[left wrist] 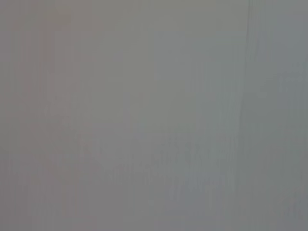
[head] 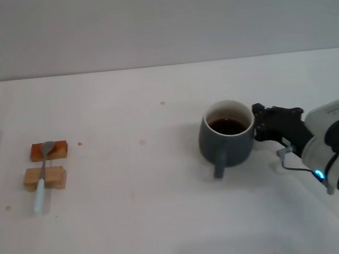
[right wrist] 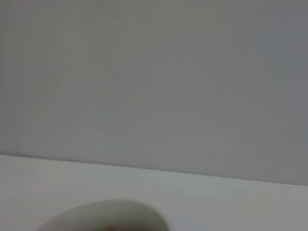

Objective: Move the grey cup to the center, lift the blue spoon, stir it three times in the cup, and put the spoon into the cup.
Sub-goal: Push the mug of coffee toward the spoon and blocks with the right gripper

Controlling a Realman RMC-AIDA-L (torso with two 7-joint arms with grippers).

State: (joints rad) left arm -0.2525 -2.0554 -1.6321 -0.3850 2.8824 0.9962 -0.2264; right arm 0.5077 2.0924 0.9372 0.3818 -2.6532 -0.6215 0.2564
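The grey cup (head: 226, 138) stands on the white table right of the middle, with dark liquid inside and its handle turned toward the front. My right gripper (head: 259, 124) is against the cup's right side at rim height. In the right wrist view only the cup's pale rim (right wrist: 108, 211) shows. The blue spoon (head: 43, 179) lies at the far left across two small wooden blocks (head: 45, 177), bowl toward the back and pale handle toward the front. My left arm is out of view, and its wrist view shows only a blank grey surface.
The white table (head: 147, 212) meets a grey wall at the back. A few small specks (head: 162, 103) mark the tabletop. The right arm's white body (head: 337, 148) fills the right edge.
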